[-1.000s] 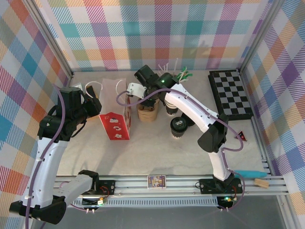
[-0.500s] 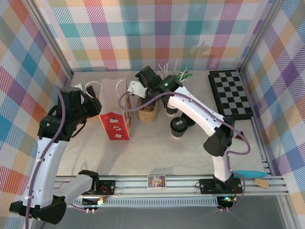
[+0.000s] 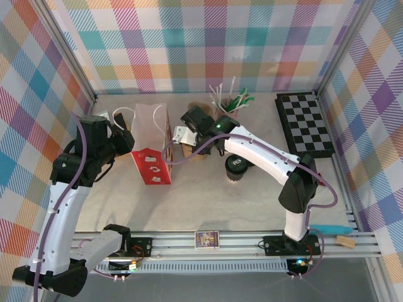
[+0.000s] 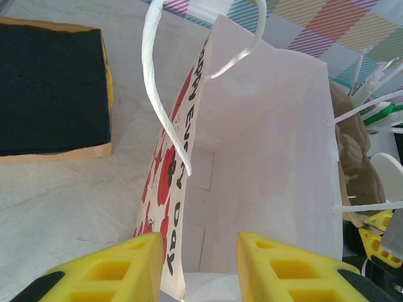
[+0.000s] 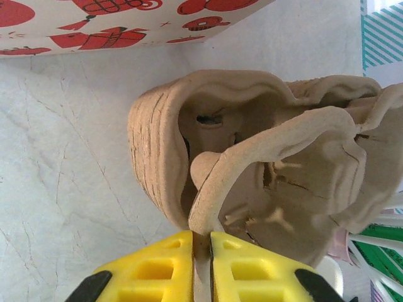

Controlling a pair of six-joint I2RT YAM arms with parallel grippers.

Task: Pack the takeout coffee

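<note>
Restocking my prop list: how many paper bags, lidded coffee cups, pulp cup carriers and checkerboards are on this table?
Paper bag: 1
Lidded coffee cup: at least 2
Pulp cup carrier: 1
Checkerboard: 1
Total: at least 5

We see a smooth white paper bag (image 4: 271, 157), a rough matt pulp tray (image 5: 164, 126) and a coffee (image 3: 236, 165) with a black plastic lid.
</note>
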